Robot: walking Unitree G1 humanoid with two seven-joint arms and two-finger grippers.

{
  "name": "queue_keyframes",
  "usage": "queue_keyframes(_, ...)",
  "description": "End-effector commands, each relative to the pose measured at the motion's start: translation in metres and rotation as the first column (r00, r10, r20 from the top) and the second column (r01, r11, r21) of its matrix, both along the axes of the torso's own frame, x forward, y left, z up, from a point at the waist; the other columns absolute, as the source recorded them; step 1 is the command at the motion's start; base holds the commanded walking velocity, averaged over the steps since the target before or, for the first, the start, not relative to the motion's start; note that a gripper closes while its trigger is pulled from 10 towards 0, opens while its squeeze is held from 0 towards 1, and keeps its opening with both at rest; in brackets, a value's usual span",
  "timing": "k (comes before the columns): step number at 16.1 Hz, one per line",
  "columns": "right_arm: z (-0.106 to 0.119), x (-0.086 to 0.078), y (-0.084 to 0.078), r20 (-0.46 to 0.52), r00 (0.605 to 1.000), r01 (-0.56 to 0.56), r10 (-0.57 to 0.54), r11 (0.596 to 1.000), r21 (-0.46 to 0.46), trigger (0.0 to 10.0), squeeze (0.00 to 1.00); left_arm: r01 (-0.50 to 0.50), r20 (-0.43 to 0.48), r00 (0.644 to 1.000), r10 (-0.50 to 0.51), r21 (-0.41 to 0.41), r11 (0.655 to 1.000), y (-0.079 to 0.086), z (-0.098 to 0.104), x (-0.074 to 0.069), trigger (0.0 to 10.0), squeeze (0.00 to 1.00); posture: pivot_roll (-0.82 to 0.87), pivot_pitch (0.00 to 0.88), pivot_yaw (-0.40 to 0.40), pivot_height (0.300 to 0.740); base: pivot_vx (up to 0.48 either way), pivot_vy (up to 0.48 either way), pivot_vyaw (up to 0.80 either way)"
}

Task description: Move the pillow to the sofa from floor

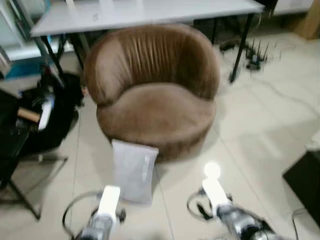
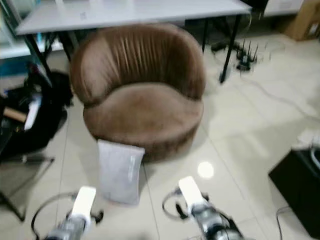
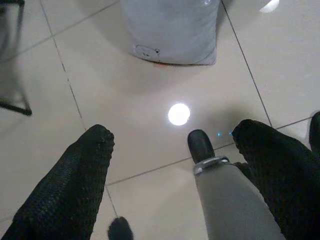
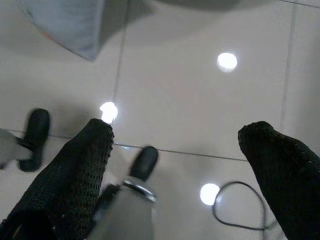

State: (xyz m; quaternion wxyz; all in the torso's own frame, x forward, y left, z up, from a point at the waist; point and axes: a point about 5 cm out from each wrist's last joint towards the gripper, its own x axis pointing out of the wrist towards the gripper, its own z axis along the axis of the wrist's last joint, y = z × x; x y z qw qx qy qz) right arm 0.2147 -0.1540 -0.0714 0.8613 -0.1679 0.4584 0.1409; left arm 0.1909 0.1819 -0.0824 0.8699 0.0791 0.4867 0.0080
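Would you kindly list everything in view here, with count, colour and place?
pillow: one, pale grey, upright on the floor, leaning on the sofa's front.
sofa: one, brown, round, behind the pillow.
table: one, white top, black legs, behind the sofa.
black bag: one, left of the sofa.
black box: one, floor, right edge.
left pincer: open, above the tiles before the pillow.
right pincer: open, above bare tiles.

One grey pillow (image 1: 134,171) stands on the tiled floor against one round brown sofa chair (image 1: 152,90). Behind sits one white table (image 1: 145,12). Two grippers, left (image 3: 170,170) and right (image 4: 175,165), both spread.
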Motion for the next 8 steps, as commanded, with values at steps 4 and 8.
queue_keyframes(4,-0.015,-0.031,0.042,-0.029,0.999,-0.046,0.046,0.999,0.000,10.0,0.00,-0.052,0.059,0.997,0.054,-0.028,0.998,0.000,0.004,0.006,10.0,0.00,-0.11,0.000,0.086,0.740,0.000,0.000,0.00)
queue_keyframes(8,-0.016,-0.034,0.047,-0.030,0.999,-0.043,0.043,0.999,-0.001,10.0,0.00,-0.048,0.085,0.995,0.050,-0.031,0.998,0.000,0.005,0.007,10.0,0.00,-0.11,0.000,0.091,0.740,0.000,0.000,0.00)
